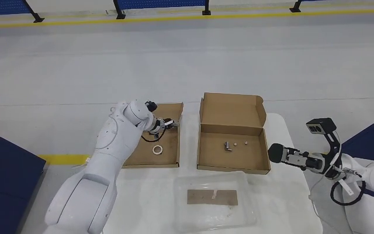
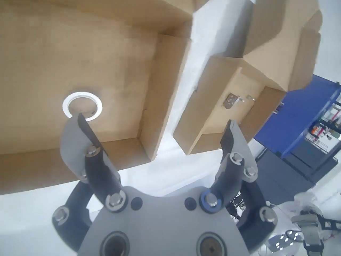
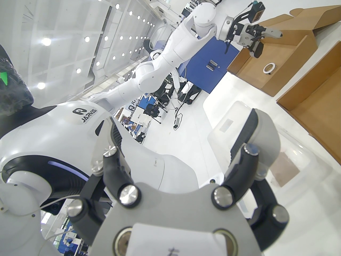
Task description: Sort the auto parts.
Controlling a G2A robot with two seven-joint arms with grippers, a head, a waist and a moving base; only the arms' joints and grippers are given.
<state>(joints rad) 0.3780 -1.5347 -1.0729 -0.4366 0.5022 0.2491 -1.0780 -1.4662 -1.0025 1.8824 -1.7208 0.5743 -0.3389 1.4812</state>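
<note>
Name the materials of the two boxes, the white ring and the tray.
Left box and right box: matte brown cardboard, with folded flaps and creases. White ring: smooth, possibly plastic or rubber; unclear. Tray: see-through with glossy glints, probably plastic.

The top camera is looking down on the white table [image 1: 280, 193] from above. The left wrist camera is peering closely into a brown cardboard box [image 2: 53, 41], which the right wrist camera is facing from afar.
</note>
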